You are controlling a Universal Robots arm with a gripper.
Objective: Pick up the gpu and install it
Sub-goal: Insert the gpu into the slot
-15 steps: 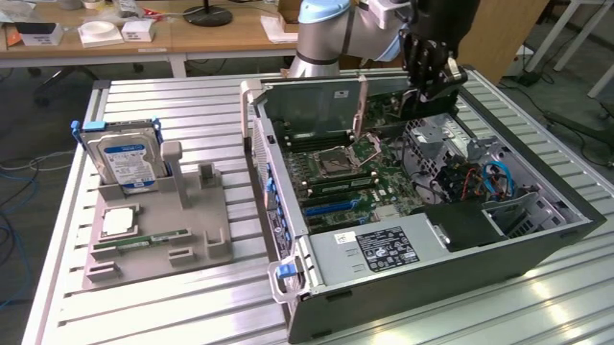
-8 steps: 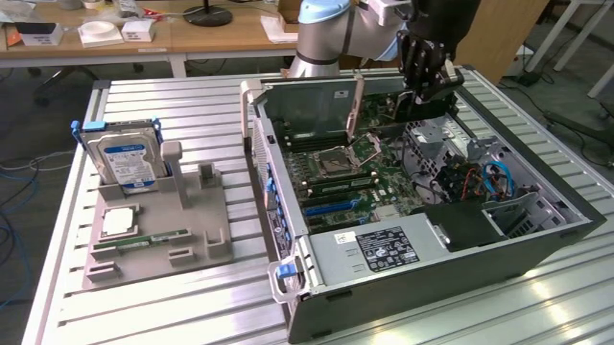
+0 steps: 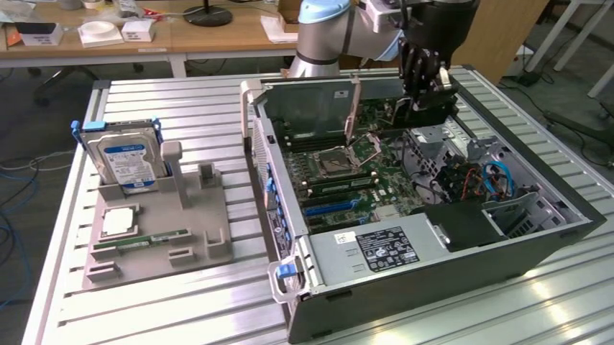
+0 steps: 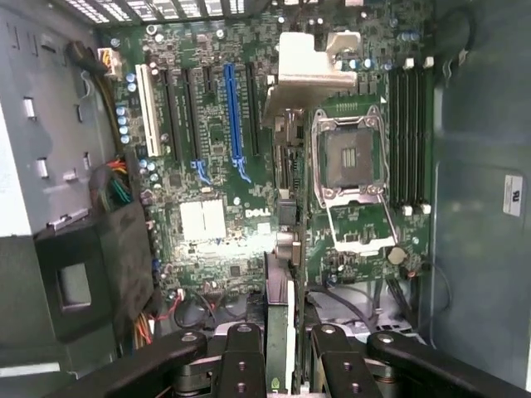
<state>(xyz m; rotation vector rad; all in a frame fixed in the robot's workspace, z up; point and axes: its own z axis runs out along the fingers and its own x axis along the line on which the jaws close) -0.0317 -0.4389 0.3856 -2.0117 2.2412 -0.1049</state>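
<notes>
Narrowly parted — pincer (image 4: 284, 358) clamps gpu (image 4: 279, 290).

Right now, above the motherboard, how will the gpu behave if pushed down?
Probably stiff: the gpu is a flat board, edge-on in the gripper. Likely light, being so thin. Clamped at one edge, it could pivot in the grip.

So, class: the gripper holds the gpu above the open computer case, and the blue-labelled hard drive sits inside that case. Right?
One slip: the exterior view shows the hard drive standing in the grey holder outside the case; the rest is right.
</notes>
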